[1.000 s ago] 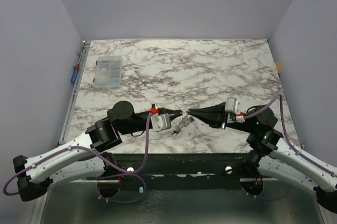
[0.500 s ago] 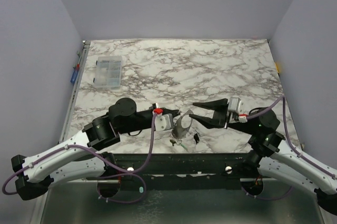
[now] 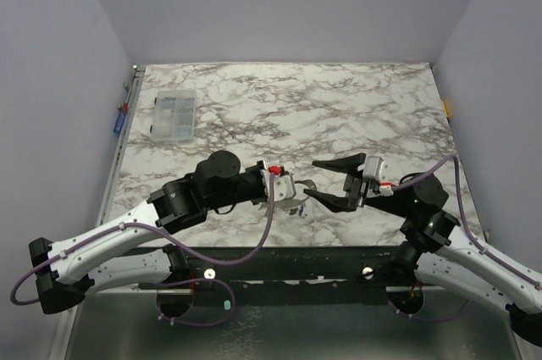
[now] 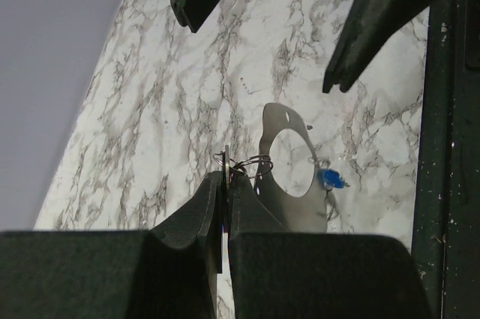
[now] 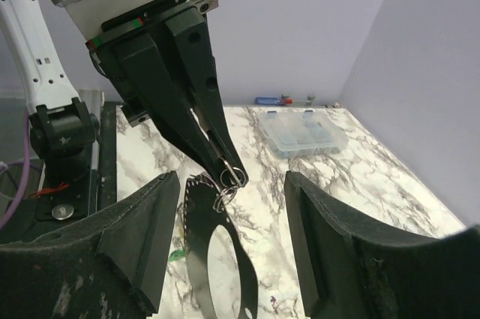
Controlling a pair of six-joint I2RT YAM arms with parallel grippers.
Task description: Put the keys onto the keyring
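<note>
My left gripper (image 3: 298, 193) is shut on the keyring, pinching thin metal and small wire rings (image 4: 251, 164) at its top. The keyring, a flat silvery-grey loop (image 4: 289, 120), hangs below those fingertips (image 5: 229, 155) and looks dark in the right wrist view (image 5: 201, 251). A blue-headed key (image 4: 330, 179) shows at the loop's right edge, and a green bit (image 5: 174, 255) sits behind the loop. They hang above the table. My right gripper (image 3: 312, 179) faces the left one, open, its fingers (image 5: 142, 236) on either side of the loop without touching.
A clear plastic compartment box (image 3: 172, 114) stands at the back left of the marble table (image 3: 339, 106). The dark rail of the table's near edge (image 4: 444, 146) runs on the near side of the hanging loop. Purple walls close in the left, back and right sides.
My right gripper has opened and let go, drawing back slightly. My left gripper has lowered the keyring a little, and it now hangs between the right fingers.
</note>
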